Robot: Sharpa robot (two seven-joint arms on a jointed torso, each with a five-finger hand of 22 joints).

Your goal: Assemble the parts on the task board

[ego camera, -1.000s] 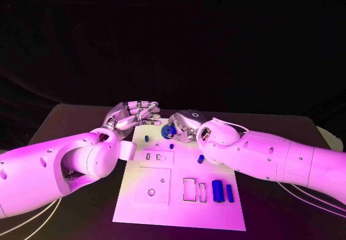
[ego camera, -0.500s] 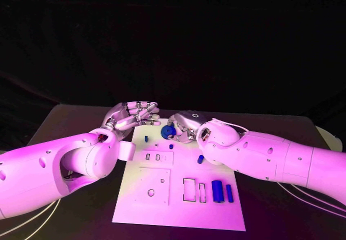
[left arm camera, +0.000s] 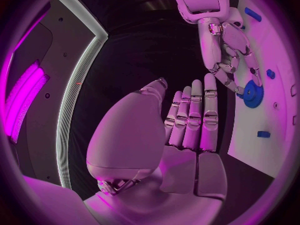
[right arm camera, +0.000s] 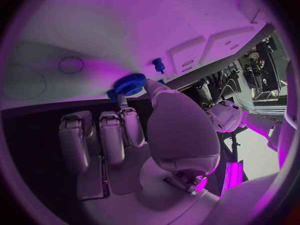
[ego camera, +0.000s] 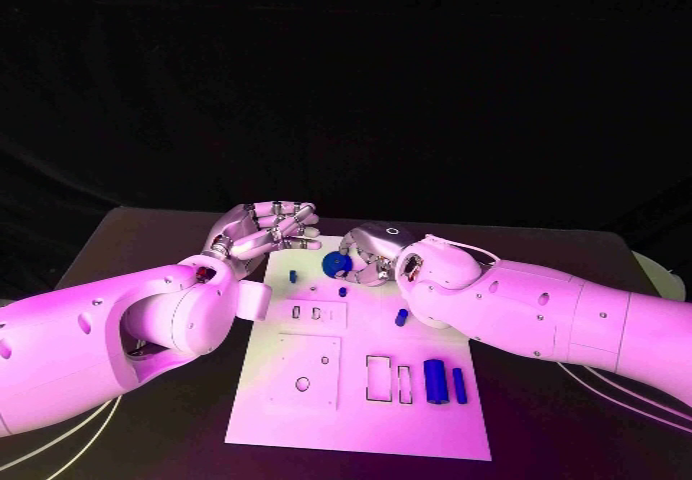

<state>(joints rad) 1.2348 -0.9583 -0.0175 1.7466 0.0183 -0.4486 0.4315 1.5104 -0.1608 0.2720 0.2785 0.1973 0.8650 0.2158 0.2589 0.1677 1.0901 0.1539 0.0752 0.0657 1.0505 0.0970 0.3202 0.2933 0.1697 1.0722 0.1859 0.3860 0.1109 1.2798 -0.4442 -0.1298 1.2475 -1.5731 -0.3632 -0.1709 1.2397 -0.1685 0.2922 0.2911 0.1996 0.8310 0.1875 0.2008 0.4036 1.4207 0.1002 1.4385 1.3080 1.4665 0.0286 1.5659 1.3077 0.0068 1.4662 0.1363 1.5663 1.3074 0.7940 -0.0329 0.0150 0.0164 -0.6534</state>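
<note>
The white task board (ego camera: 361, 400) lies in the middle of the black table. My right hand (ego camera: 374, 253) hovers over the board's far end and pinches a round blue gear (ego camera: 336, 263) (right arm camera: 130, 84) (left arm camera: 252, 93) between its thumb and a finger. My left hand (ego camera: 265, 229) (left arm camera: 187, 130) is beside it at the board's far left corner, fingers straight and together, holding nothing. Small blue pegs (ego camera: 293, 275) (ego camera: 343, 292) (ego camera: 401, 317) stand on the board's far half. Two longer blue pieces (ego camera: 434, 381) (ego camera: 459, 385) lie near the right edge.
The board has rectangular slots (ego camera: 378, 379) and a raised square plate with holes (ego camera: 304, 372). My two white forearms (ego camera: 116, 340) (ego camera: 548, 315) flank the board. White cables (ego camera: 58, 445) lie at the table's near left and right.
My right hand with the gear has shifted slightly toward the board's near side. The left hand has stayed put.
</note>
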